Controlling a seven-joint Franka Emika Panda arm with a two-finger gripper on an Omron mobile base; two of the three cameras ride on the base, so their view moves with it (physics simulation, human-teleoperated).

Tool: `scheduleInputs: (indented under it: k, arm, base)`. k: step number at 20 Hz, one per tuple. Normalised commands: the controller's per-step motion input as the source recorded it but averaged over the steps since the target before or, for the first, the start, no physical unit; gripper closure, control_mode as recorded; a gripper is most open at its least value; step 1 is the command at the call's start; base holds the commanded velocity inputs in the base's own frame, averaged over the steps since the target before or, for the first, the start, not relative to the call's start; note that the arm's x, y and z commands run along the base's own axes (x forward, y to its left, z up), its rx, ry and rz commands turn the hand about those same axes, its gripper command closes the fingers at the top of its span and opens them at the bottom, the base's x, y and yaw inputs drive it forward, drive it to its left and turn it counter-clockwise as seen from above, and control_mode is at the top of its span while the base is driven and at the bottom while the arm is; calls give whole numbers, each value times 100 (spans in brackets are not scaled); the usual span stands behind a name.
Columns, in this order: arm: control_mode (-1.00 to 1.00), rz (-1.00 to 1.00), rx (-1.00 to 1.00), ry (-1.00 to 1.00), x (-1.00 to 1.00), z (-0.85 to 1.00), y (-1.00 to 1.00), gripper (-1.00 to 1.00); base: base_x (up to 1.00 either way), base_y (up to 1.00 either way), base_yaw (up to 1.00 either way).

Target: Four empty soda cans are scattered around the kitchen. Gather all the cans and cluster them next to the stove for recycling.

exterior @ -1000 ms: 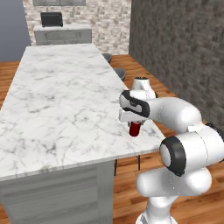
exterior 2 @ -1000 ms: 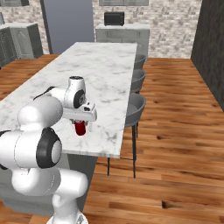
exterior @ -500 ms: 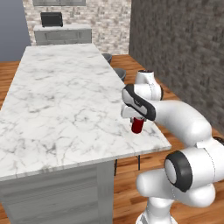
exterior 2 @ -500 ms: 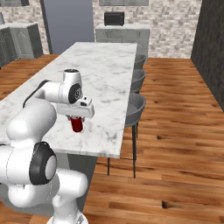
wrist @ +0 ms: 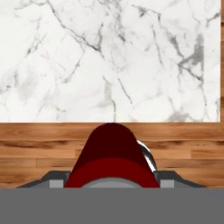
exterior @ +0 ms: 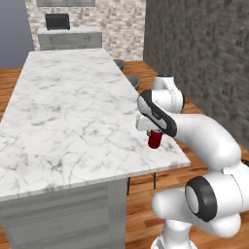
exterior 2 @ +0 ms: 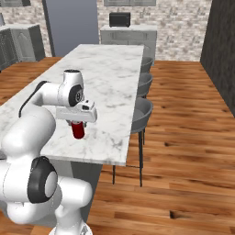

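Since a second ago the arm has drawn its elbow back, and the gripper [exterior: 154, 132] has lifted the red soda can [exterior: 154, 139] and drawn it a little back toward the robot's base; the cameras themselves have not shifted.

From the left base view the can hangs straight below the white hand, its upper part hidden between the fingers and its lower body showing red against the marble, close to the island's right edge. In the right base view the same can [exterior 2: 79, 130] hangs directly under the gripper [exterior 2: 78, 123], upright, over the floor just off the front end of the island [exterior 2: 110, 82]. Its base hangs clear of the marble.

Looking along the hand, the can [wrist: 112, 159] fills the middle of the lower frame, centred between the two grey fingertips [wrist: 56, 180], which press against its sides. The gripper is pinched on the can.

Grey stools [exterior 2: 142, 110] stand tucked along the island's far side over the wood floor [exterior 2: 183, 137]. A dark appliance [exterior: 57, 20] rests on the grey cabinet against the stone-brick back wall.
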Motion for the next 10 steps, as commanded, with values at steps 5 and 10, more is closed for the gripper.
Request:
scheduleInputs:
  k: [5, 10]
  arm:
    - [-100, 0, 0, 3, -24, 11, 0, 100]
    - [-100, 0, 0, 4, -12, 3, 0, 100]
  base:
    - [0, 0, 0]
    - [0, 0, 0]
